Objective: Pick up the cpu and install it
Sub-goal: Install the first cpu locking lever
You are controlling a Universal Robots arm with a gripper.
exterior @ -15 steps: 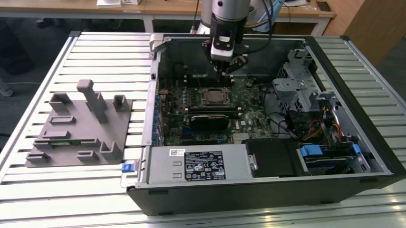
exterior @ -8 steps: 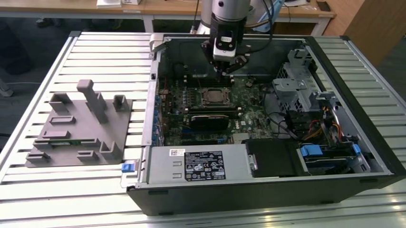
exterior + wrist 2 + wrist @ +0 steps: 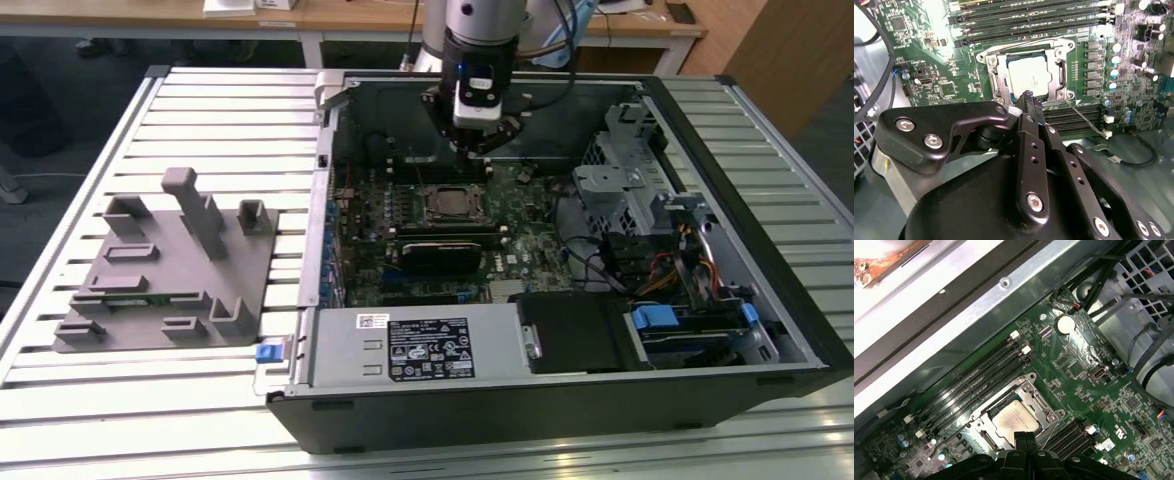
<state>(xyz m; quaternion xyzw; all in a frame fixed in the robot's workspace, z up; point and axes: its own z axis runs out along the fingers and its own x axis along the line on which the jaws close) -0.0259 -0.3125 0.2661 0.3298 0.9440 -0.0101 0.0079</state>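
The small flat square silvery cpu (image 3: pixel 1027 76) already sits in the dark metal-framed socket (image 3: pixel 994 75), and the black gripper (image 3: pixel 1032 106), pinched closed and empty at its 6 o'clock edge, could bump it crooked.

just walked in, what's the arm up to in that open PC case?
The arm's gripper sits above the motherboard inside the open computer case, right at the edge of the socket. The cpu already lies in the socket's metal frame, silvery top up, as both wrist views show. The fingers are together and hold nothing. The grey holder block sits on the table outside the case.
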